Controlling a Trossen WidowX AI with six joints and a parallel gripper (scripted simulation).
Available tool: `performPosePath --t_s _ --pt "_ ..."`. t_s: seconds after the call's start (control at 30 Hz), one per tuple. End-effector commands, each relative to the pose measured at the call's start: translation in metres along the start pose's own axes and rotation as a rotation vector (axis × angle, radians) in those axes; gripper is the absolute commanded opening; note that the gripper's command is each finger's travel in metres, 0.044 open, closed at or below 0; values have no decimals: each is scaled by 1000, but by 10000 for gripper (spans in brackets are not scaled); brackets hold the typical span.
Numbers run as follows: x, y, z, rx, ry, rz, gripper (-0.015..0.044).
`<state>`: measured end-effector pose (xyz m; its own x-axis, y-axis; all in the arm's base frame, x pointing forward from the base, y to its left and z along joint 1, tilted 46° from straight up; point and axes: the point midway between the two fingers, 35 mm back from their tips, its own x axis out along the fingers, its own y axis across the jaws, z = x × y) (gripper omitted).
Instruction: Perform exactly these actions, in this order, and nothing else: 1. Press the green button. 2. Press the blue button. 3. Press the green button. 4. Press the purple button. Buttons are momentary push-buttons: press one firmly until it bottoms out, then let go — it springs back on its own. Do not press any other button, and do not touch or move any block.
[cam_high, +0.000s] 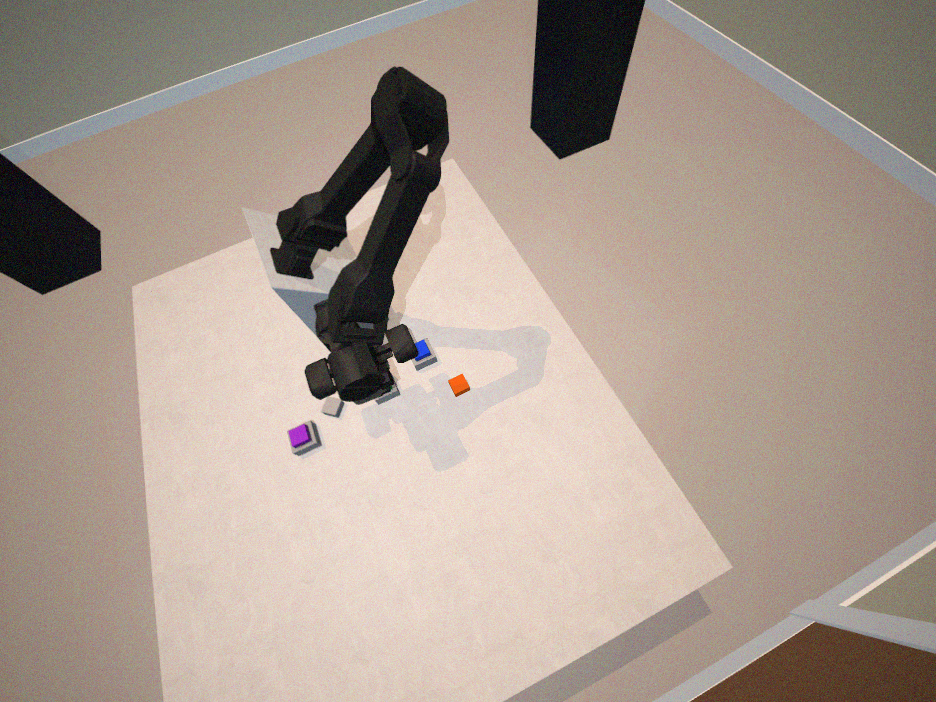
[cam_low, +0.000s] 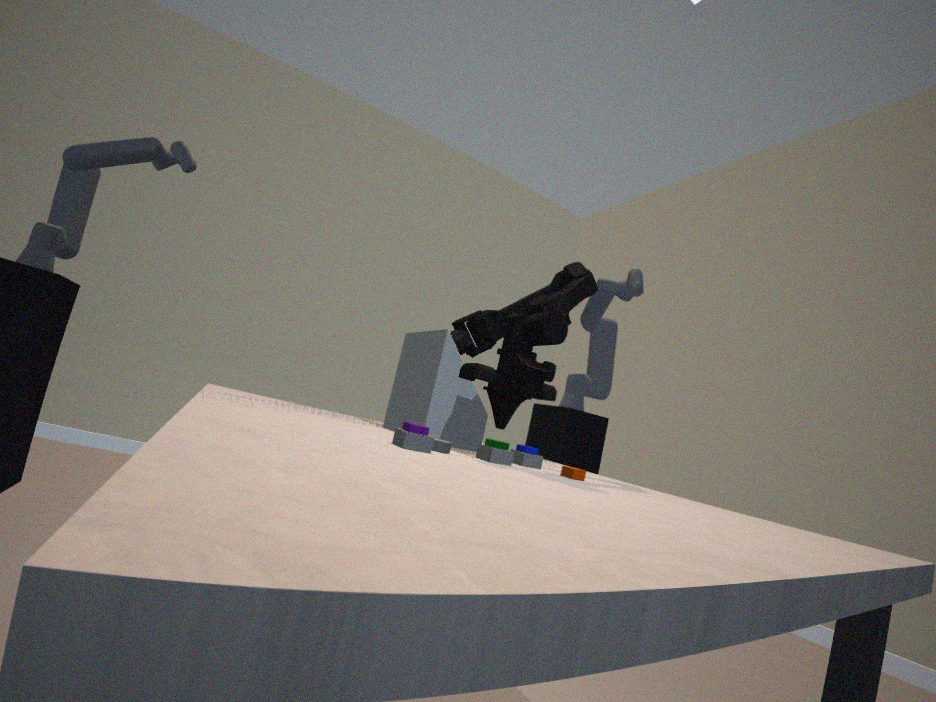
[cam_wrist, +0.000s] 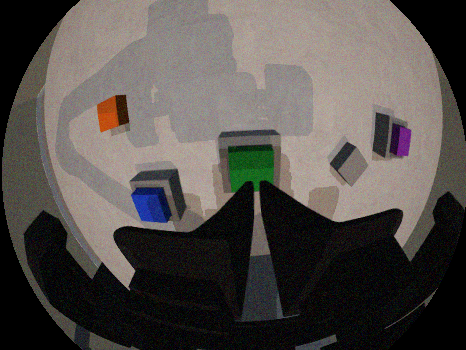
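My gripper is shut and empty. Its tips point down a little above the green button, with a small gap showing in the exterior view. In the top view the gripper hides most of the green button. The green cap stands raised in its grey housing. The blue button is beside it, left of the fingers in the wrist view. The purple button is on the other side, farther off. Both caps stand raised.
A small grey block lies between the green and purple buttons. An orange block lies beyond the blue button. A large grey wedge-shaped stand is behind the buttons, by the arm's base.
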<state>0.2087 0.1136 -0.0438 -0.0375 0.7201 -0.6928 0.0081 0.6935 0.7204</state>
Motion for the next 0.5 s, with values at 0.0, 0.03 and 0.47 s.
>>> performPosePath --t_s 0.0,0.03,0.47 --pt "-11 1 2 -6 0 1 20" --pt "-21 0 3 -6 0 -2 20" --pt "-66 40 -6 -5 0 -10 20"
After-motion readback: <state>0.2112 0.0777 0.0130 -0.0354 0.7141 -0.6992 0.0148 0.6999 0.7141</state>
